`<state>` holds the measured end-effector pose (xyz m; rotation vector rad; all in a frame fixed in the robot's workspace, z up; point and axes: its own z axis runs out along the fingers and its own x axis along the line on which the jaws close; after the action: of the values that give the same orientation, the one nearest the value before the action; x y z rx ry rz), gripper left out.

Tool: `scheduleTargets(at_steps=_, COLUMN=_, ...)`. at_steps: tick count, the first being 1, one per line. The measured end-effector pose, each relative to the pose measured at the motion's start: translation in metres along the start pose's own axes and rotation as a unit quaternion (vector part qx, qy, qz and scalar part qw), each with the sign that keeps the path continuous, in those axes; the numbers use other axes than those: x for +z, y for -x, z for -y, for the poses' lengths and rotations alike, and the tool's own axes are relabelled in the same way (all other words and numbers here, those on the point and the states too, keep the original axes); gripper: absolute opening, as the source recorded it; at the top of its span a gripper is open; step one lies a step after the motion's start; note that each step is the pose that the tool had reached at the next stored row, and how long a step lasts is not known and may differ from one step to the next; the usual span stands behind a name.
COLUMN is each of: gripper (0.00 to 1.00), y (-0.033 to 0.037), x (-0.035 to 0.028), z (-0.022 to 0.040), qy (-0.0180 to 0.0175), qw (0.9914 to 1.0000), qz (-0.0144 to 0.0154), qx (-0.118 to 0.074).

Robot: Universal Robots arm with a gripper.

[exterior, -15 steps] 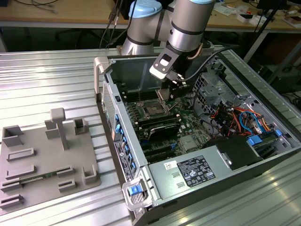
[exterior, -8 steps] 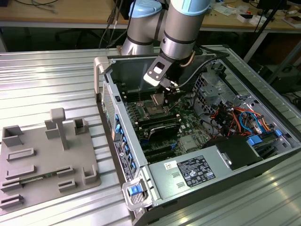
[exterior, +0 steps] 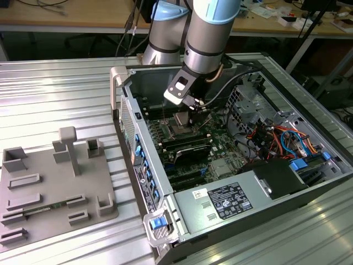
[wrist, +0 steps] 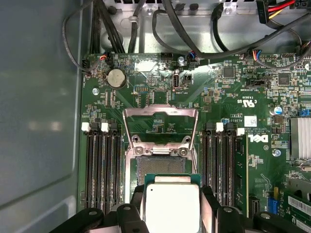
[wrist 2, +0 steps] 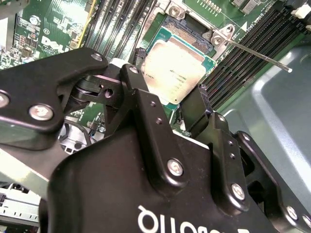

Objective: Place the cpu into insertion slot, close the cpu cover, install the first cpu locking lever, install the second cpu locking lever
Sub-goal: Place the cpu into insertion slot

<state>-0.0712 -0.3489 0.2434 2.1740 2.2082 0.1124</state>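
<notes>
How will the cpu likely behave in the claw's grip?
The cpu looks like a thin, flat plate with a metal top, so probably stiff and light. The claw pinches only its narrow edges, so it may slip or tilt. Its green board rim looks thin, likely fragile if pressed crooked.

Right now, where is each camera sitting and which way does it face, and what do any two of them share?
Exterior view: off the arm, above the open case, looking down into it; the arm and claw show.
First wrist view: on the wrist, facing straight down at the board, open cover and slot; fingers show.
Second wrist view: behind the claw, looking obliquely along it; claw body shows.
Both wrist views share the cpu held in the claw.
</notes>
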Motion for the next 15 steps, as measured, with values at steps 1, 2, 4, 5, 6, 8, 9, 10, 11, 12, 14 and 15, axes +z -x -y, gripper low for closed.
scheduleTargets(at_steps=1, gripper=0.55, y=0.0, x=0.0, z=0.0, qy=0.0, qw=1.0, qz=0.0, qx=0.0)
scheduleTargets(at_steps=2, gripper=0.55, y=0.0, x=0.0, z=0.0, qy=0.0, qw=1.0, qz=0.0, qx=0.0)
scheduleTargets(at_steps=4, gripper=0.55, y=0.0, x=0.0001, z=0.0, qy=0.0, qw=1.0, qz=0.0, qx=0.0)
scheduleTargets(at_steps=5, gripper=0.55, y=0.0, x=0.0001, z=0.0, qy=0.0, qw=1.0, qz=0.0, qx=0.0)
scheduleTargets(at_steps=6, gripper=0.55, y=0.0, x=0.0001, z=0.0, qy=0.0, qw=1.0, qz=0.0, qx=0.0)
scheduleTargets(at_steps=8, gripper=0.55, y=0.0, x=0.0002, z=0.0, qy=0.0, qw=1.0, qz=0.0, qx=0.0)
scheduleTargets(at_steps=9, gripper=0.55, y=0.0, x=0.0002, z=0.0, qy=0.0, qw=1.0, qz=0.0003, qx=0.0)
scheduleTargets(at_steps=10, gripper=0.55, y=-0.0001, x=0.0003, z=0.0, qy=0.0001, qw=1.0, qz=0.0006, qx=0.0)
scheduleTargets(at_steps=11, gripper=0.55, y=-0.0001, x=0.0004, z=0.0, qy=0.0001, qw=1.0, qz=0.0011, qx=0.0)
scheduleTargets(at_steps=12, gripper=0.55, y=0.0, x=0.0006, z=0.0001, qy=-0.0001, qw=1.0, qz=0.0028, qx=0.0)
scheduleTargets(at_steps=14, gripper=0.55, y=-0.0003, x=0.0023, z=0.0001, qy=-0.0001, qw=0.99998, qz=0.0062, qx=-0.001)
scheduleTargets(at_steps=15, gripper=0.55, y=-0.0003, x=0.0035, z=0.0002, qy=-0.0001, qw=0.99998, qz=0.0064, qx=-0.001)
